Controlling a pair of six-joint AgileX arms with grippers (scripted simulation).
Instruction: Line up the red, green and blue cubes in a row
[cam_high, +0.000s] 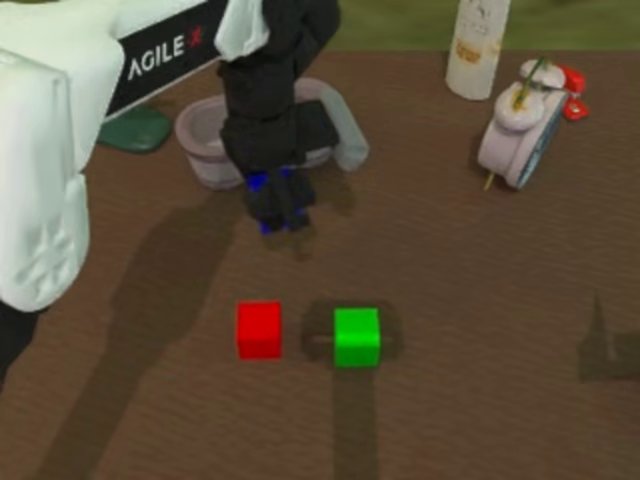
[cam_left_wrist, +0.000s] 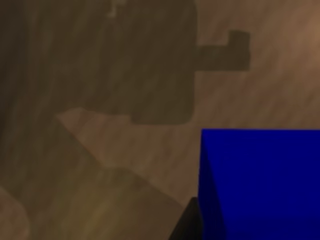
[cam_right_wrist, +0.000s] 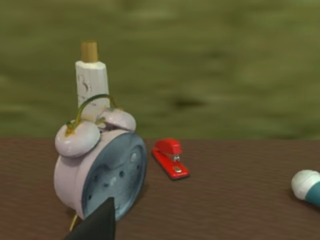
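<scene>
The red cube (cam_high: 259, 329) and the green cube (cam_high: 356, 336) sit side by side on the brown table, a small gap between them. My left gripper (cam_high: 278, 205) hangs behind them, just in front of the oval tub, shut on the blue cube (cam_high: 258, 181), of which only slivers show under the fingers. In the left wrist view the blue cube (cam_left_wrist: 260, 185) fills the corner with one dark finger (cam_left_wrist: 189, 222) pressed against its side, and the table lies below. My right arm is outside the top view, off the right side; only its shadow (cam_right_wrist: 97, 225) shows.
A pale oval tub (cam_high: 205, 140) and a green disc (cam_high: 135, 128) lie at the back left. At the back right stand a white bottle (cam_high: 475, 45), a pink alarm clock (cam_high: 520, 125) and a red stapler (cam_high: 572, 105). A white-and-teal object (cam_right_wrist: 307, 186) lies to the right of the stapler.
</scene>
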